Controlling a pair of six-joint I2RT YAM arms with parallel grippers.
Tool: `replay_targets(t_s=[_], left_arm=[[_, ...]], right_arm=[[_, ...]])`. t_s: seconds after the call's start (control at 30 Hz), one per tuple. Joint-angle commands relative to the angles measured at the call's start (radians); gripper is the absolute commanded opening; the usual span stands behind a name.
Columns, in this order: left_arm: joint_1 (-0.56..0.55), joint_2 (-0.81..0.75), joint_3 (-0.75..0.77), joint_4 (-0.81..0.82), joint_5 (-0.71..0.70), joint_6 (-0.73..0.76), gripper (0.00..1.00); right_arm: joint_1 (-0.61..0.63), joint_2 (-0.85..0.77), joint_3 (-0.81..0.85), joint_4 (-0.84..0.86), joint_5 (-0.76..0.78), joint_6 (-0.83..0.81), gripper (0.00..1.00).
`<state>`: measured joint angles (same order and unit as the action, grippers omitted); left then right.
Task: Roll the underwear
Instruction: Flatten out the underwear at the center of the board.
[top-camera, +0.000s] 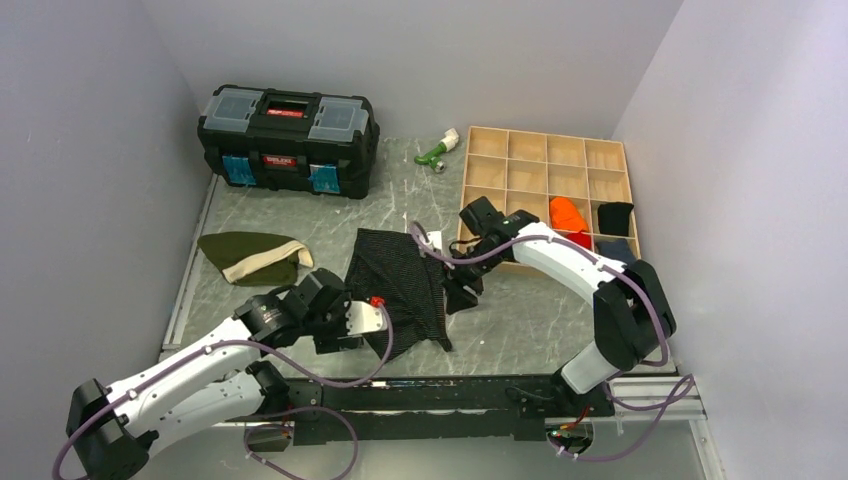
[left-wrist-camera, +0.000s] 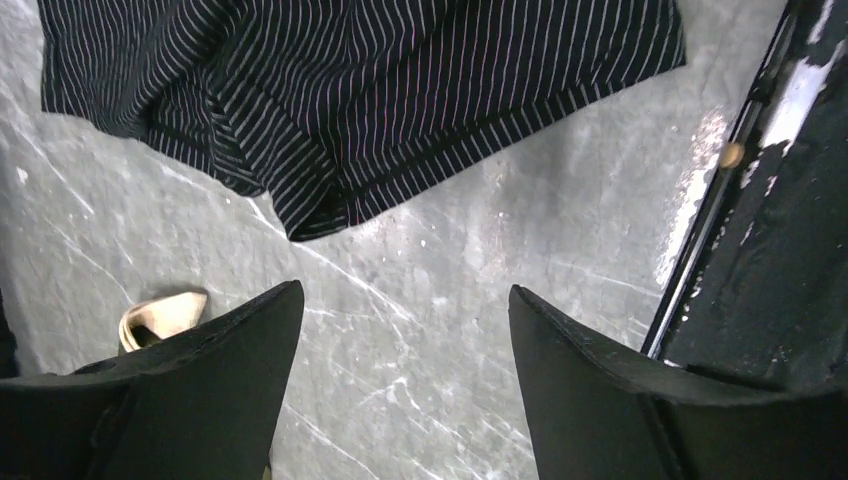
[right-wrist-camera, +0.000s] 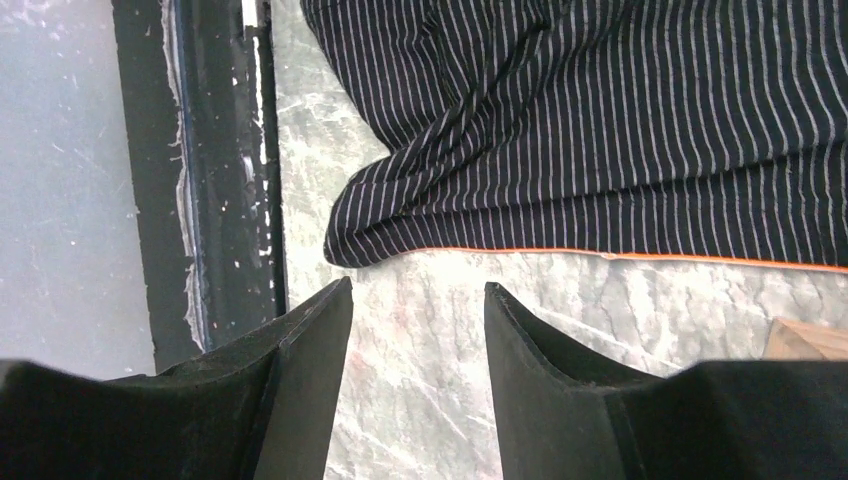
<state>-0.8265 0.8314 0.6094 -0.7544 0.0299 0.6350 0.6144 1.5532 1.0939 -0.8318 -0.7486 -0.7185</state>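
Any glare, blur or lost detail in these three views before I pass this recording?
Top external: even light, soft shadows, but the underwear reads nearly flat black, stripes barely resolved. Left wrist: stripes sharp, glare streak on the table beside the black rail. Right wrist: stripes sharp, table washed pale just below the hem.

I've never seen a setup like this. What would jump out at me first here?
The black striped underwear lies spread mid-table, with the left gripper and right gripper open on either side of it, holding nothing. Behind, a black toolbox sits far left and a wooden compartment tray far right, a bright orange item inside it.
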Motion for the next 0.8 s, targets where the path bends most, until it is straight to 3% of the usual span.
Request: replay_targets(t_s=[0.0,0.1,0.2,0.33,0.6,0.77], left_arm=[[-0.004,0.002,0.045,0.08,0.097,-0.008,0.81],[-0.01,0.108,0.105,0.052,0.191,0.006,0.91],[-0.048,0.213,0.134,0.058,0.206,0.01,0.92],[-0.191,0.26,0.108,0.141,0.164,0.013,0.9],[-0.352,0.394,0.135,0.193,0.143,0.02,0.66],[-0.37,0.492,0.127,0.235,0.136,0.034,0.63]], right_arm=[[-0.043,0.005,0.045,-0.036,-0.114,-0.025,0.54],[-0.044,0.036,0.042,-0.115,-0.127,-0.071,0.55],[-0.049,0.07,0.05,-0.194,-0.126,-0.118,0.56],[-0.1,0.084,0.041,-0.207,-0.124,-0.119,0.57],[-0.161,0.081,0.056,-0.205,-0.115,-0.105,0.57],[-0.171,0.081,0.064,-0.203,-0.102,-0.1,0.56]])
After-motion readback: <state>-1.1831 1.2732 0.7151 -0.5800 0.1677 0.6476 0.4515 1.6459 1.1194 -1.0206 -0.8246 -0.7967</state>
